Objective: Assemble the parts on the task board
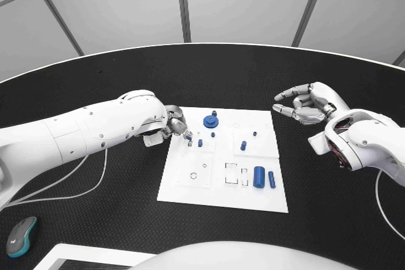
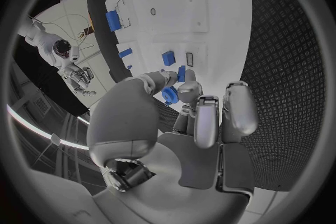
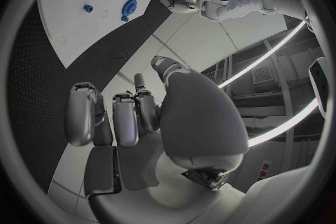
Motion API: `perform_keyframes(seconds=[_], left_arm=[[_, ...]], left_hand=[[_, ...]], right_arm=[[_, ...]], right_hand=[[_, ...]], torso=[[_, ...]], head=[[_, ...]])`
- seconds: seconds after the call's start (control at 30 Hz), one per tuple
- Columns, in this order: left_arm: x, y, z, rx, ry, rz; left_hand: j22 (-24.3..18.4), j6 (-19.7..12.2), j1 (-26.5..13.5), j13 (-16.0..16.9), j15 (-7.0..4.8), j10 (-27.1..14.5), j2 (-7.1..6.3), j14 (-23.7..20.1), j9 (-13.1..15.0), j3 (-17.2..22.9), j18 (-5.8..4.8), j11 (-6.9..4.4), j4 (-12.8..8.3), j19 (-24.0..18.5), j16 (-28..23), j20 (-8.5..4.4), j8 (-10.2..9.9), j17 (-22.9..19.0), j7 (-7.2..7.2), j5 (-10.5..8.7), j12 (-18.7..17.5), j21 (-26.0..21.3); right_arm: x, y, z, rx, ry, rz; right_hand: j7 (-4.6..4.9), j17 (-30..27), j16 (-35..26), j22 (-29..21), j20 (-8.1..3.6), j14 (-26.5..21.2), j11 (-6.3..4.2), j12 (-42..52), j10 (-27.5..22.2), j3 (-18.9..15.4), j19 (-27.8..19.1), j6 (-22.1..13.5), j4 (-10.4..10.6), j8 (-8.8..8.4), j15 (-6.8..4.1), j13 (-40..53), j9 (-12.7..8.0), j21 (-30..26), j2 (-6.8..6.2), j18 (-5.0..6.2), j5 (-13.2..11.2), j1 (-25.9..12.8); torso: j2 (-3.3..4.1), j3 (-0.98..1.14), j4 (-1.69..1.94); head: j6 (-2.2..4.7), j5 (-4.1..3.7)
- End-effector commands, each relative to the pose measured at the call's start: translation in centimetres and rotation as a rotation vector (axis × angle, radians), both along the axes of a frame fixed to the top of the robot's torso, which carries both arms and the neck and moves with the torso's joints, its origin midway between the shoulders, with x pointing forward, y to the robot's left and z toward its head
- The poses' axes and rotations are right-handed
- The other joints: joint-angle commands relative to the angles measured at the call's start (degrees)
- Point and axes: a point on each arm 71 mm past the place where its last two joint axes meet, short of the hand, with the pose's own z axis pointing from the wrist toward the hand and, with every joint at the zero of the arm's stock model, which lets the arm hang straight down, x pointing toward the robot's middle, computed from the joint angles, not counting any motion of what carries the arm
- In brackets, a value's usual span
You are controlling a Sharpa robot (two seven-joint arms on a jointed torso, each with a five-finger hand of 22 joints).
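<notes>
A: Board status?
B: White flat task board (image 1: 221, 188) sits mid-frame on the black worktop (image 1: 101, 82). Blue round disc part (image 1: 211, 122) at its upper edge, big blue cylinder (image 1: 259, 177) and slim blue pin (image 1: 271, 179) lower right.
A: Hands?
B: Left hand (image 1: 175, 126) over the board's upper-left corner, fingers curled near a small blue peg (image 1: 189, 136); can't tell if it's gripped. Right hand (image 1: 309, 104) off the board, upper right, fingers apart, holding nothing.

Head cam looks down; wrist cams close behind hands; all share task board (image 1: 225, 161).
</notes>
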Motion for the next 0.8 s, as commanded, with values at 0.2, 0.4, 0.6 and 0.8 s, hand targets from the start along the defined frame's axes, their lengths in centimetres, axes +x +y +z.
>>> perform_keyframes(seconds=[0.2, 0.4, 0.6, 0.8], left_arm=[[-0.07, -0.23, -0.35, 0.011, 0.009, -0.015], [-0.04, -0.24, -0.60, 0.022, 0.009, -0.019], [-0.04, -0.18, -0.79, 0.034, 0.007, -0.023], [-0.05, -0.15, -0.87, 0.043, 0.010, -0.029]], left_hand=[[0.08, 0.22, 0.00, 0.09, -0.47, 0.98, 0.68, 4.57, 3.28, 7.59, -0.31, -0.69, -7.87, 0.11, 0.21, -0.21, 0.33, 9.99, -0.40, 0.28, 0.34, 0.31], [0.14, 0.25, 0.00, 0.18, -0.48, 1.04, 0.65, 4.56, 3.27, 7.58, -0.32, -0.71, -7.92, 0.14, 0.20, -0.22, 0.34, 9.96, -0.42, 0.34, 0.42, 0.34], [0.14, 0.25, 0.00, 0.18, -0.48, 1.04, 0.65, 4.56, 3.27, 7.58, -0.32, -0.71, -7.92, 0.14, 0.20, -0.22, 0.34, 9.96, -0.42, 0.34, 0.42, 0.34], [0.14, 0.29, 0.00, 0.23, -0.50, 1.10, 0.59, 4.57, 3.25, 7.57, -0.32, -0.73, -8.01, 0.14, 0.20, -0.24, 0.37, 9.97, -0.44, 0.40, 0.47, 0.34]], right_arm=[[0.04, 0.09, -0.01, 0.000, 0.000, 0.002], [0.05, 0.13, -0.02, 0.000, 0.000, 0.003], [0.06, 0.13, -0.02, 0.000, -0.001, 0.004], [0.07, 0.15, -0.03, 0.000, -0.001, 0.004]], right_hand=[[0.12, 3.52, -0.28, 3.07, -0.39, 3.25, 0.12, 0.32, 0.34, 0.45, 0.23, -0.27, 0.02, 0.29, -0.42, 5.34, -0.06, -0.17, -0.47, 0.45, 0.22, -0.24], [0.12, 3.52, -0.28, 3.07, -0.39, 3.25, 0.12, 0.32, 0.34, 0.45, 0.23, -0.27, 0.02, 0.29, -0.42, 5.34, -0.06, -0.17, -0.47, 0.45, 0.22, -0.24], [0.12, 3.52, -0.28, 3.07, -0.39, 3.25, 0.12, 0.32, 0.34, 0.45, 0.23, -0.27, 0.02, 0.29, -0.42, 5.34, -0.06, -0.17, -0.47, 0.45, 0.22, -0.24], [0.12, 3.52, -0.28, 3.07, -0.39, 3.25, 0.12, 0.32, 0.34, 0.45, 0.23, -0.27, 0.02, 0.29, -0.42, 5.34, -0.06, -0.17, -0.47, 0.45, 0.22, -0.24]], torso=[[0.00, 0.03, 0.00], [0.03, -0.04, 0.07], [0.04, -0.06, 0.04], [0.02, -0.01, 0.05]], head=[[-0.17, 0.03], [-0.32, -0.02], [-0.37, -0.03], [-0.49, 0.02]])
